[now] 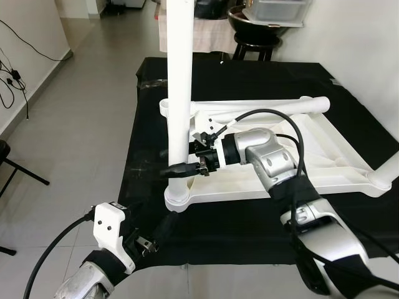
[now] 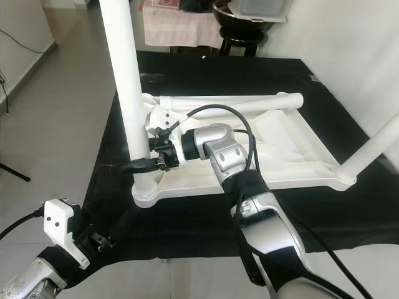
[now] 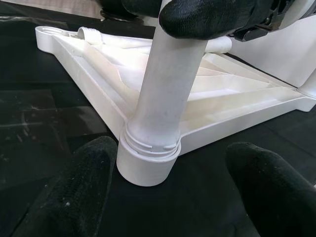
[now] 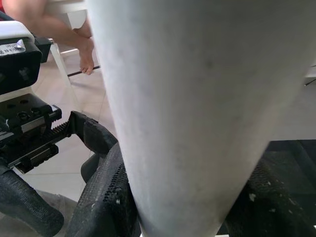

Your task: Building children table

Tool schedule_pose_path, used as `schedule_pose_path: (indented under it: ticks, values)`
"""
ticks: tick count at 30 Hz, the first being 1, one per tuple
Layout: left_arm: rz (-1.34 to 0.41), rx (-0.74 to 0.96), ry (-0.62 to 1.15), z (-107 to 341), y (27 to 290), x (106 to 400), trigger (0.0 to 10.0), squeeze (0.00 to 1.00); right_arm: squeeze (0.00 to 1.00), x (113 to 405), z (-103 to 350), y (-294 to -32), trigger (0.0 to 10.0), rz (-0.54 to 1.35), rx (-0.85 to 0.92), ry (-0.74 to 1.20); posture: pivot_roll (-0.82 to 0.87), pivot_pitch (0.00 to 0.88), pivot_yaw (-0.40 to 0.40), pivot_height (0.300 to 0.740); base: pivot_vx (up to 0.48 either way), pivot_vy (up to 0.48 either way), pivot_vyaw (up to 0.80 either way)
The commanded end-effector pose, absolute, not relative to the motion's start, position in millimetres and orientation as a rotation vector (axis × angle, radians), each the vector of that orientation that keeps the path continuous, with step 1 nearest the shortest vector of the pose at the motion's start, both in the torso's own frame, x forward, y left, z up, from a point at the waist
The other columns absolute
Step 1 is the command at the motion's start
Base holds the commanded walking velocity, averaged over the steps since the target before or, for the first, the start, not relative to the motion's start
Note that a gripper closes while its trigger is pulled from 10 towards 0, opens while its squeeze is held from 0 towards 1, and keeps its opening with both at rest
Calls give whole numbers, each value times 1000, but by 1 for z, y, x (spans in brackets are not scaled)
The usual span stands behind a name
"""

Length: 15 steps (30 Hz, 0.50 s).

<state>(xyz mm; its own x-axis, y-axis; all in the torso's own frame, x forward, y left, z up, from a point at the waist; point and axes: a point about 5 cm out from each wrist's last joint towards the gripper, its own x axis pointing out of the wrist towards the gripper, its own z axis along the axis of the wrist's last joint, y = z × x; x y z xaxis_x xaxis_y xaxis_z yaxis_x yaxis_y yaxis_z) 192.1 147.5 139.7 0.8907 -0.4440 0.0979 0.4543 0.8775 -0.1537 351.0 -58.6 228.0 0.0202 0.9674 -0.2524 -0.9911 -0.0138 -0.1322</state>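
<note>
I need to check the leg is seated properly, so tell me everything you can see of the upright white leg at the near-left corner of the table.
The upright white leg is a smooth, matte plastic-looking tube, standing vertical in the round corner socket of the upside-down white tabletop. A ribbed collar shows just above the socket. The right gripper is shut around its lower part; the left gripper is open, low beside the socket. Its top runs out of frame.

Grey tiled floor (image 1: 81, 124) — black mat (image 1: 249, 75).

Home interior, grey tiled floor (image 1: 81, 118), black stool (image 1: 252, 47), wall cables (image 1: 15, 75)
</note>
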Motion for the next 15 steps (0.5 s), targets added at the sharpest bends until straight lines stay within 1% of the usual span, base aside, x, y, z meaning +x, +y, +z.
schedule_pose_path:
  ticks: [1,4,5,6,7,8,9,10,11,12,15]
  values:
    - [-474,-180,-51,139,144,190,10000,0,0,351,235,-56,0,1587,-285,57,-28,101,-115,740,0,0,0]
    - [-472,-181,-53,139,144,190,10000,0,0,344,218,-70,0,1507,-210,96,-44,103,-120,740,0,0,0]
    - [-470,-180,-54,139,146,190,10000,0,0,340,208,-70,0,1381,-142,98,-50,102,-123,740,0,0,0]
    - [-470,-180,-54,139,146,190,10000,0,0,340,208,-70,0,1381,-142,98,-50,102,-123,740,0,0,0]
    - [-468,-177,-55,139,147,191,10000,0,0,343,197,-67,0,1108,-49,93,-53,103,-122,740,0,0,0]
    - [-466,-174,-56,139,149,192,10000,0,0,347,180,-75,0,691,32,143,-64,103,-116,740,0,0,0]
    - [-466,-174,-56,139,149,192,10000,0,0,347,180,-75,0,691,32,143,-64,103,-116,740,0,0,0]
    - [-465,-171,-57,140,151,193,10000,0,0,324,157,-80,0,564,6,197,-79,104,-102,740,0,0,0]
    - [-465,-168,-57,140,153,195,10000,0,0,303,143,-83,0,519,-68,242,-84,105,-92,740,0,0,0]
    - [-466,-166,-57,140,154,196,10000,0,0,289,138,-81,0,565,-135,258,-84,105,-92,740,0,0,0]
    - [-468,-163,-55,139,155,198,10000,0,0,291,142,-83,0,576,-127,245,-104,88,-75,740,0,0,0]
